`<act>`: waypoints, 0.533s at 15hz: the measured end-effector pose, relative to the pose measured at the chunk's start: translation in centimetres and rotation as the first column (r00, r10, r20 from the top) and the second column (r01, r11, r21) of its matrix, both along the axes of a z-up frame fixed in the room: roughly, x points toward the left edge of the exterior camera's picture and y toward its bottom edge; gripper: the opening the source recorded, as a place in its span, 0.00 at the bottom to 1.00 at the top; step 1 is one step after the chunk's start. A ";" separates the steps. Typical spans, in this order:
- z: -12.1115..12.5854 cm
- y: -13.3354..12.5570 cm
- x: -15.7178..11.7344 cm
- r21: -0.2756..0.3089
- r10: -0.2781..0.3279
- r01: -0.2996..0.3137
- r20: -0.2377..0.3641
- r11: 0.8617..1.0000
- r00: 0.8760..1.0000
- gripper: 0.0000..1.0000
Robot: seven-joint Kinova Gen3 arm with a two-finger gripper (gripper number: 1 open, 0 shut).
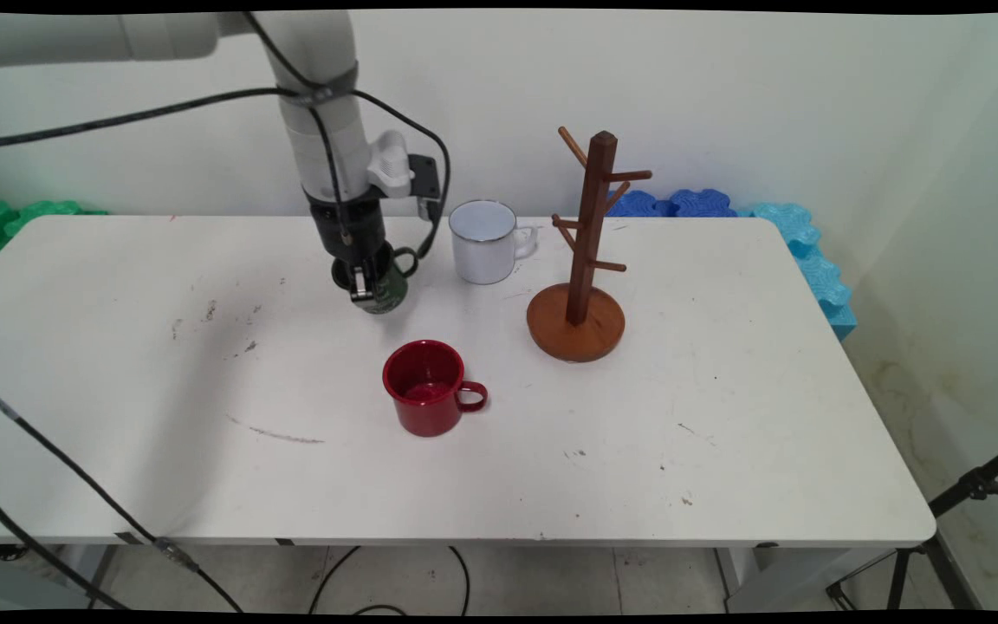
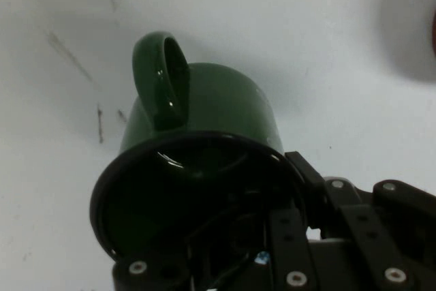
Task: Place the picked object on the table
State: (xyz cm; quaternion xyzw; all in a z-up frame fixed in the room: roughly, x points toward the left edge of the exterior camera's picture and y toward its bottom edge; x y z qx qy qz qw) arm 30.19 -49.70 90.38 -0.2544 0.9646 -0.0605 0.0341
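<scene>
My gripper points down at the table's back middle and is shut on the rim of a dark green mug. In the hand view one finger is inside the green mug and the other outside its wall, at the gripper. The mug's handle faces away from the hand. I cannot tell whether the mug rests on the white table or hangs just above it. A white mug stands to the right. A red mug sits in front, handle to the right.
A brown wooden mug tree with bare pegs stands right of the white mug. Blue foam mats lie beyond the table's far right corner, green ones at the far left. A black tripod stands at the lower right.
</scene>
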 end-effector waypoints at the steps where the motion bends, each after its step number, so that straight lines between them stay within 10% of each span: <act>1: -0.3 -0.2 -0.1 0.005 0.000 0.000 0.000 1.000 1.000 0.00; 8: -2.4 -1.8 -1.4 0.042 0.000 0.000 -0.003 0.999 1.000 0.00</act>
